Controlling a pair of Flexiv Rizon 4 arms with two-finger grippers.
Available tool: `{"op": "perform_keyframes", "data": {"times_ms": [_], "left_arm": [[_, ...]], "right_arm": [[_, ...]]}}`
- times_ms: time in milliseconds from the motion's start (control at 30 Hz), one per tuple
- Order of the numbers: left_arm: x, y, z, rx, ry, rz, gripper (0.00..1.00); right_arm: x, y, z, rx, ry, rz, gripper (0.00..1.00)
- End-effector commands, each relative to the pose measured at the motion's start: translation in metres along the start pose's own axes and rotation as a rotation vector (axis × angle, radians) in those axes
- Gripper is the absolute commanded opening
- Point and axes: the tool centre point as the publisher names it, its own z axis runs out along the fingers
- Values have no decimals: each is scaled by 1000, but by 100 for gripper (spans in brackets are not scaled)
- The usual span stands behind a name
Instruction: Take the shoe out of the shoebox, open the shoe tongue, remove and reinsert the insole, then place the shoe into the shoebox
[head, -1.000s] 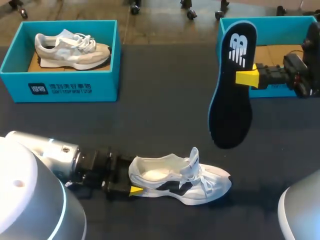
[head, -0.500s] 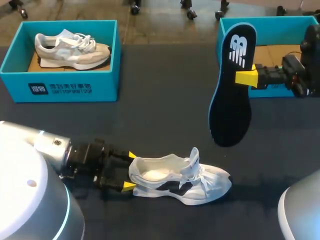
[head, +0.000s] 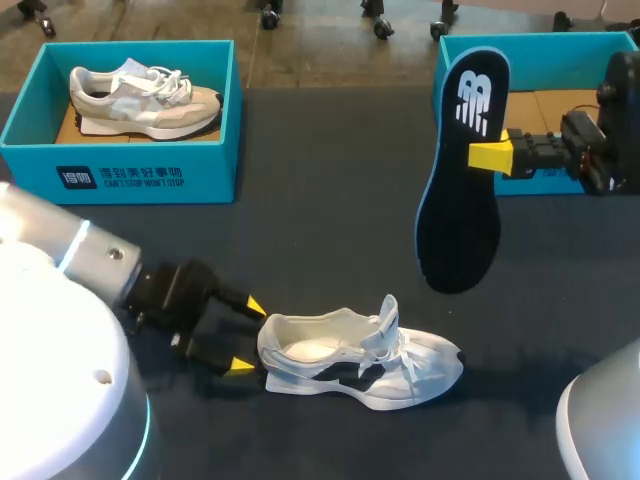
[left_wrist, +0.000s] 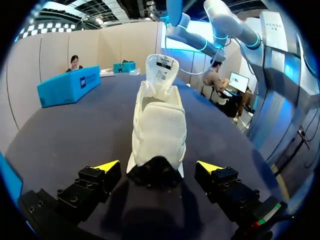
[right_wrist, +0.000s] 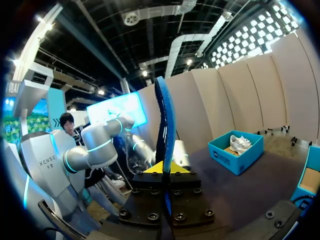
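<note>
My left gripper (left_wrist: 157, 167) is standing spread; the shoe (left_wrist: 159, 125) is lying heel-first just ahead, with clearance beside each finger. My right gripper (head: 490, 155) is clamping the upright insole (head: 460, 205) edgewise, shoebox (head: 560, 50) beside it.

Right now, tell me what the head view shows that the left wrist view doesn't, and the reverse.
Only the head view: the beige and white sneaker lying in the teal cardboard shoebox at far left, and the black side panels of the white mesh sneaker. Only the left wrist view: the black patch on that sneaker's heel and the label inside its raised tongue. Both: the white sneaker on the dark table, tongue up, left jaws open either side of its heel, not touching.
</note>
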Motion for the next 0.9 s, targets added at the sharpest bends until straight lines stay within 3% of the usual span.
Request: {"op": "perform_keyframes", "data": {"times_ms": [33, 233, 367, 433, 467, 533, 900], "left_arm": [[3, -5, -2, -47, -3, -2, 100], [3, -5, -2, -47, -3, -2, 100], [5, -10, -17, -112, 11, 17, 100], [6, -16, -25, -215, -20, 3, 100], [6, -16, -25, -215, -20, 3, 100], [9, -26, -35, -480, -40, -2, 100], [9, -26, -35, -480, -40, -2, 100]], "right_arm": [[-4, 2, 3, 3, 5, 0, 0], [-4, 2, 3, 3, 5, 0, 0], [-4, 2, 3, 3, 5, 0, 0], [-4, 2, 3, 3, 5, 0, 0], [-4, 2, 3, 3, 5, 0, 0], [-4, 2, 3, 3, 5, 0, 0], [-4, 2, 3, 3, 5, 0, 0]]}}
